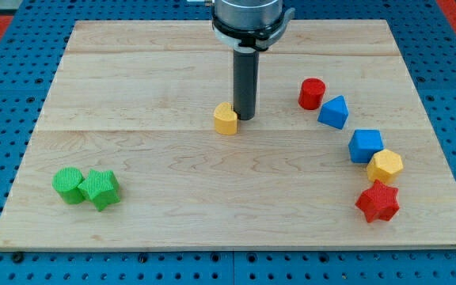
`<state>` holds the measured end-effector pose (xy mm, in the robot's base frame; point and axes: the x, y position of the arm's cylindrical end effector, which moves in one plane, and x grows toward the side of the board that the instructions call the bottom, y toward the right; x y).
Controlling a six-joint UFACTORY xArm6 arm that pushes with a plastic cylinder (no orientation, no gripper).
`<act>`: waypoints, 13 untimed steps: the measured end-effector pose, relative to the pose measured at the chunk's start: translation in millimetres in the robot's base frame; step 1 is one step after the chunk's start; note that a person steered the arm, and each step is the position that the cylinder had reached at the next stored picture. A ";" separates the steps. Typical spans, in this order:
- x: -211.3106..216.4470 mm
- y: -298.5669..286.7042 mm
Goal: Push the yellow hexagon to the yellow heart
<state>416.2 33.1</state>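
Note:
The yellow hexagon lies at the view's right, touching the blue cube above it and close above the red star. The yellow heart lies near the board's middle, toward the view's top. My tip stands right beside the heart, on its right side, about touching it. The hexagon is far to the right of the tip and lower in the view.
A red cylinder and a blue triangular block lie up and left of the blue cube. Two green blocks sit together at the lower left. The wooden board rests on a blue pegboard.

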 end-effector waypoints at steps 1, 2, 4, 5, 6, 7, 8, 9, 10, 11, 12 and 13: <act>17.5 64.2; 70.1 75.2; 100.6 75.3; 153.2 73.5; 174.0 73.4; 192.2 77.0; 202.5 79.2; 202.5 89.9; 202.4 149.4; 202.4 190.5; 202.3 201.5; 190.2 246.5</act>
<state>606.4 279.6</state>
